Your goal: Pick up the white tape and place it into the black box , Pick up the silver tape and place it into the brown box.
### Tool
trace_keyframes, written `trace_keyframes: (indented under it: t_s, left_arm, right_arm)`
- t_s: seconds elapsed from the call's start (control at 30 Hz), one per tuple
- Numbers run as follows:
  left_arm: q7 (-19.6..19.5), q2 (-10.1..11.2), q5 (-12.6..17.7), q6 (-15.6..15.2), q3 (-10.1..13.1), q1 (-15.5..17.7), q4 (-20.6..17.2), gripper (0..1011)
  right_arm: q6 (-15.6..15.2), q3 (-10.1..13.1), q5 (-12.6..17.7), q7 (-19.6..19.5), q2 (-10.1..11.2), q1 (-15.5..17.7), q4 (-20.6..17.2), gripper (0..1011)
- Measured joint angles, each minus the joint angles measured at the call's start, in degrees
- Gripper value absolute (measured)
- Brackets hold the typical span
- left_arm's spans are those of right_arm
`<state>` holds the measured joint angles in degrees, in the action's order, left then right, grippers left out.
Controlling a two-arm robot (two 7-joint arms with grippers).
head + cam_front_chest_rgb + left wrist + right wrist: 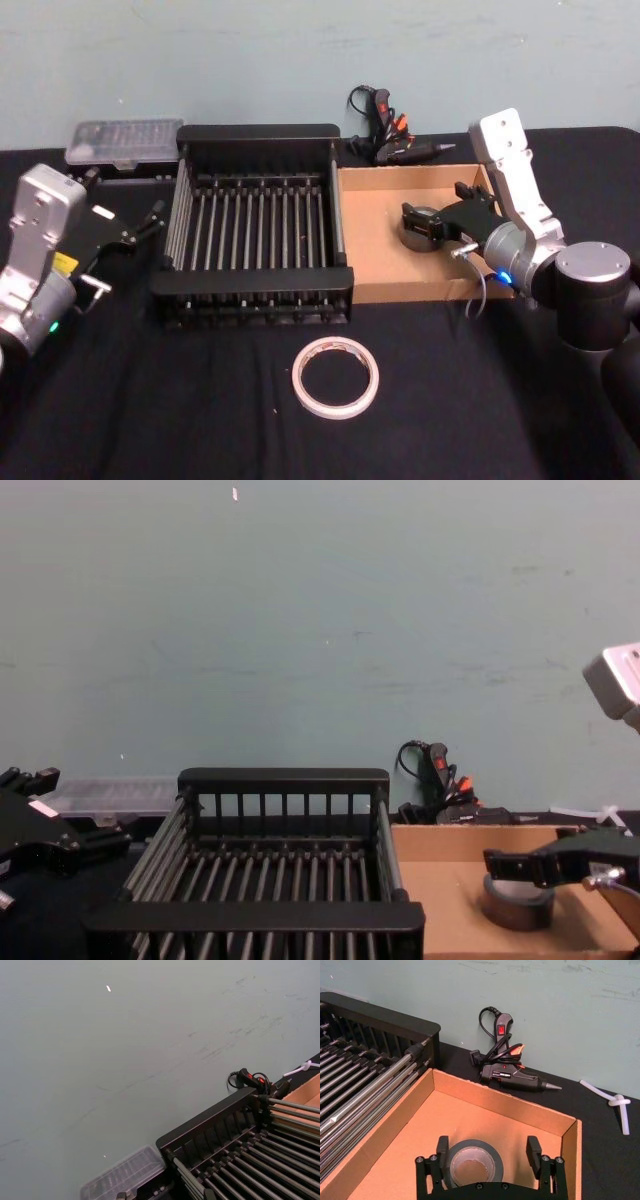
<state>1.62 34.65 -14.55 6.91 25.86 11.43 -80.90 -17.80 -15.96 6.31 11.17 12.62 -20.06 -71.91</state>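
Straddling the silver tape (470, 1165) inside the brown box (490, 1097), the right claw (487, 1152) stands apart, likely releasing; white tape (337, 376) waits near.

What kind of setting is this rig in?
Probably a lab or workshop test bench: a table under black cloth against a bare, scuffed wall, with a glue gun and a clear parts case at the back beside the black box and brown box.
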Motion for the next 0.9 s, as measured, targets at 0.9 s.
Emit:
trace_keyframes:
  t_s: [0.9]
  left_arm:
    - [0.0,0.0,0.0,0.0,0.0,0.0,0.0,1001]
  right_arm:
    - [-0.3,2.0,0.6,2.4,0.6,2.4,-5.0,1002]
